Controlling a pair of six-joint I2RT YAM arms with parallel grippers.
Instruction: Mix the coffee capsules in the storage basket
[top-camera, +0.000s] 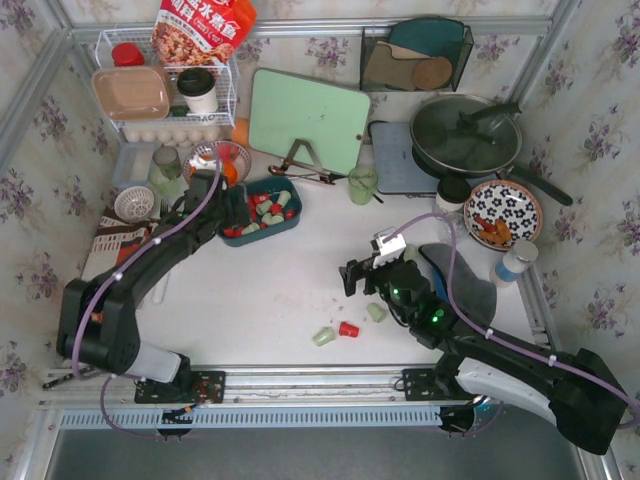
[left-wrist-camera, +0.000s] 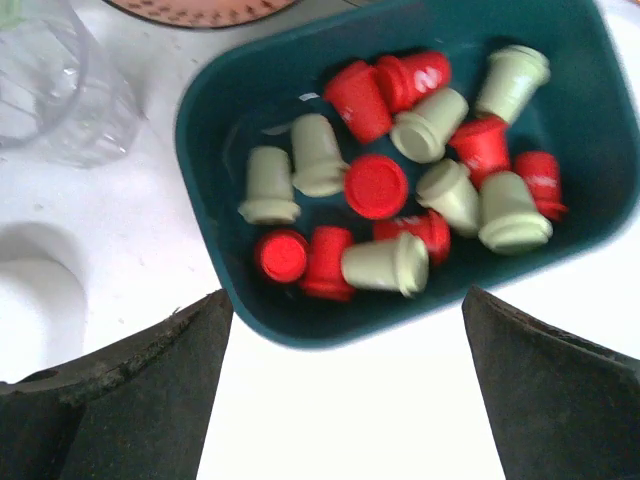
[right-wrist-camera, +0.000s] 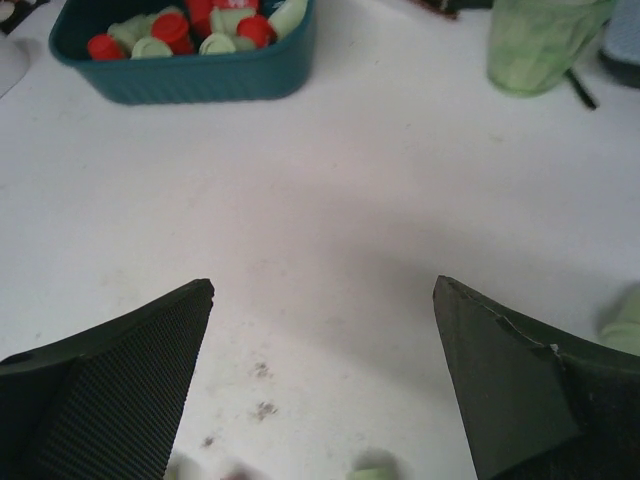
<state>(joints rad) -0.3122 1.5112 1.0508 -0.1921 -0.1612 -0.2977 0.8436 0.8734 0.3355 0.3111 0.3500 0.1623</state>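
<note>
Left fingers (left-wrist-camera: 130, 400) spread near storage basket (left-wrist-camera: 240, 100), coffee capsules (left-wrist-camera: 376, 186) inside, seemingly four outside

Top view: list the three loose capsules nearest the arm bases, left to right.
left green capsule → red capsule → right green capsule

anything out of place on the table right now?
Yes. Four pods lie loose on the white table near the right arm, outside the teal storage basket: a mint capsule, a red capsule and two more mint capsules. The other capsules are inside the basket.
</note>
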